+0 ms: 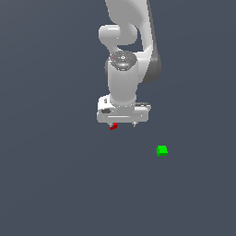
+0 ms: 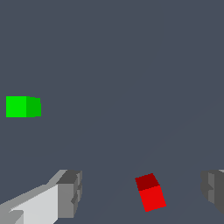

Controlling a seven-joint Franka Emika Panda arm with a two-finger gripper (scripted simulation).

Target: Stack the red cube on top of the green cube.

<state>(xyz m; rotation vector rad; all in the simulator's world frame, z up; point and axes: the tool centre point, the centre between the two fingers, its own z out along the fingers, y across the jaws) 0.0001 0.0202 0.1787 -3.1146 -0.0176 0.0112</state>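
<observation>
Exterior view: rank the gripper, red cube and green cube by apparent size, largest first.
1. gripper, by far the largest.
2. green cube.
3. red cube, though the gripper partly hides it, so the cubes' order is unsure.

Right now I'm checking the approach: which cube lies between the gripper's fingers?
The red cube: it sits between the open gripper fingers. The green cube lies well off to one side.

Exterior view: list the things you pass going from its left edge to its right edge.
red cube → claw, directly above that cube and reaching a little further toward the exterior view's right → green cube, apart on the floor.
</observation>
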